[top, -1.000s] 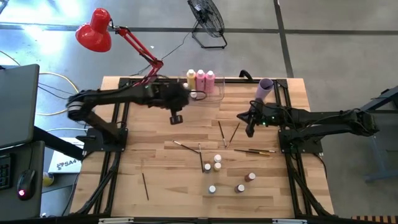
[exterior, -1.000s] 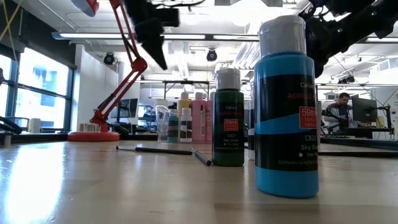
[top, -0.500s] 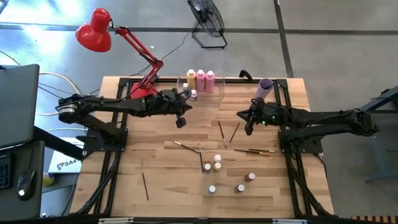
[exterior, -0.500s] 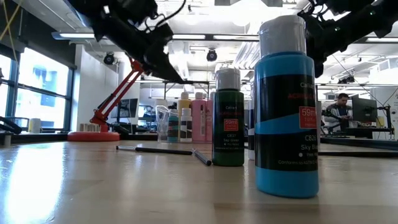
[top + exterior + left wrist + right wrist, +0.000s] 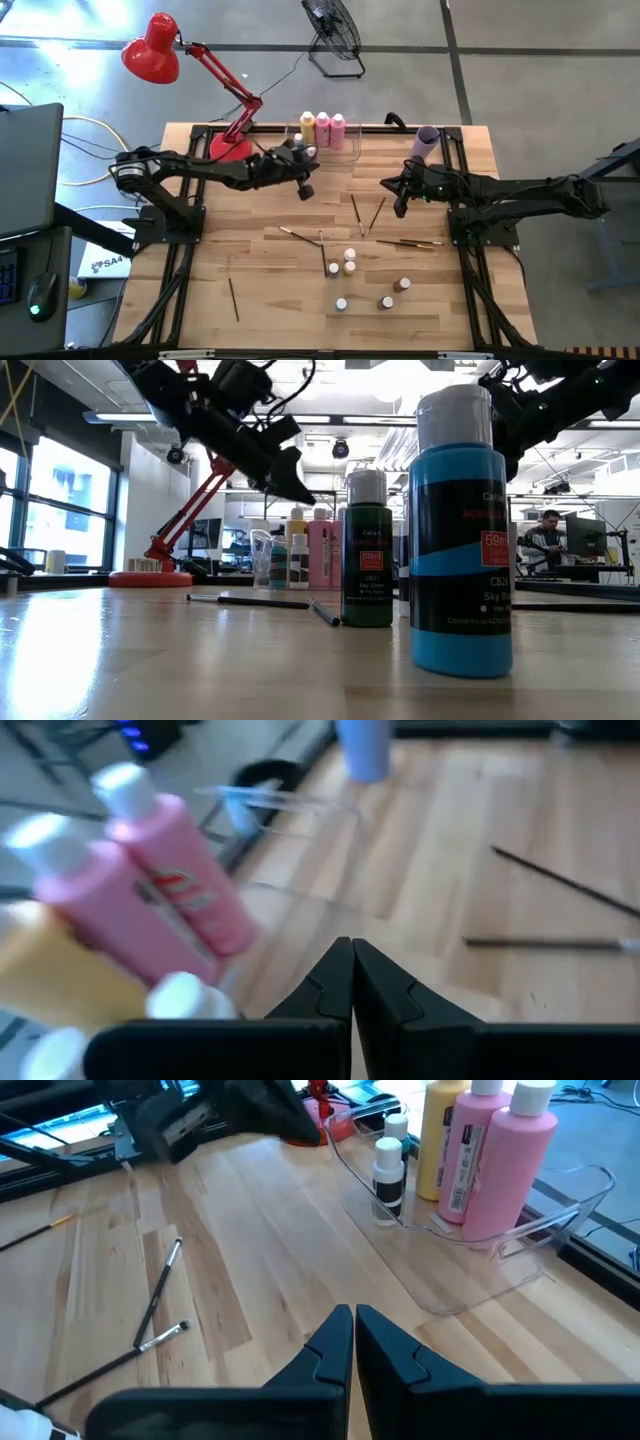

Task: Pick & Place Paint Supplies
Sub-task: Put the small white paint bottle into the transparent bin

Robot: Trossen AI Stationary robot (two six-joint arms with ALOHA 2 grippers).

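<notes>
Three tall paint bottles, one yellow [image 5: 307, 125] and two pink [image 5: 330, 126], stand in a clear bin [image 5: 470, 1270] at the far edge, with two tiny white-capped bottles [image 5: 388, 1175] beside them. Several more tiny bottles [image 5: 350, 262] stand on their bases near the table's middle. Thin brushes [image 5: 355, 212] lie flat around them. My left gripper [image 5: 307, 188] hangs shut and holding nothing just in front of the bin, seen also in the left wrist view [image 5: 352, 970]. My right gripper [image 5: 400, 205] waits shut at the right, shown close in its wrist view [image 5: 354, 1325].
A lilac cup [image 5: 427, 142] stands at the far right corner. A red desk lamp [image 5: 150, 48] leans over the far left corner. A lone brush [image 5: 233, 298] lies near the front left. A blue [image 5: 460, 540] and a green bottle [image 5: 367, 555] loom close in the low view.
My left gripper has sunk toward the table and drifted toward the right edge. It has tipped from pointing steeply down to a shallower slant, and its fingers stay shut. The right arm has kept still.
</notes>
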